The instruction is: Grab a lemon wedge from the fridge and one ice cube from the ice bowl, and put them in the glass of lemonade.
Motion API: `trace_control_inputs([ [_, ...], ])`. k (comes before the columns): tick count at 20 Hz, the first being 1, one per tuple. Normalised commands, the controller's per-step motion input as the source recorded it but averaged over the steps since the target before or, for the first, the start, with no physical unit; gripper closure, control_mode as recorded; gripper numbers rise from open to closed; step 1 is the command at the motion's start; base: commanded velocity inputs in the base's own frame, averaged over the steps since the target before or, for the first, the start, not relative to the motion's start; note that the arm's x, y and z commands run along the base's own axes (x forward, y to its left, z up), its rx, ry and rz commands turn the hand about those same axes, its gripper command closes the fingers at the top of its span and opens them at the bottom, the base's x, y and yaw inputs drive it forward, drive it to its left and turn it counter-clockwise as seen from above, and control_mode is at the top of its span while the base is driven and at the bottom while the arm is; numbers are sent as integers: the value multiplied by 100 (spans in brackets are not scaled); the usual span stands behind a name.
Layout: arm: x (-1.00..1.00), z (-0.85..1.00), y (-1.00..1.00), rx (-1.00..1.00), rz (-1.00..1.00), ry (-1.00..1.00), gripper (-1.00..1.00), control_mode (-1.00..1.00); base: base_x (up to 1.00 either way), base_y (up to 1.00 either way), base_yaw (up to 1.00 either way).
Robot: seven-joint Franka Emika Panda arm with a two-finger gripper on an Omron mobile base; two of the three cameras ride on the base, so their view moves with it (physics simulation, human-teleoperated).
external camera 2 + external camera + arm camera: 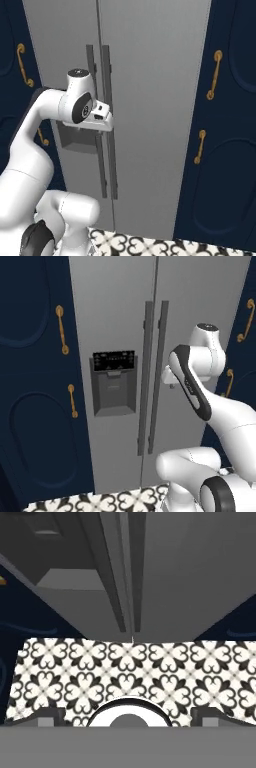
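Nothing readable is showing anywhere here. The dispenser panel (114, 361) on the left door of the fridge (200, 301) is carrying a few rows of tiny pale marks, but they're coming out way too small and blurry to make out as letters or numbers.

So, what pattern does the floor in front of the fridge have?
The floor has black and white floral tiles, clearest in the hand view, below the closed fridge.
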Motion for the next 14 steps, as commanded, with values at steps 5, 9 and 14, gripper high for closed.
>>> trace_control_inputs([
  [5, 0, 0, 0, 0, 0, 0, -100, 100, -58, 0, 0],
  [9, 0, 0, 0, 0, 0, 0, -100, 100, -50, 0, 0],
  [14, 0, 0, 0, 0, 0, 0, -100, 100, -5, 0, 0],
])
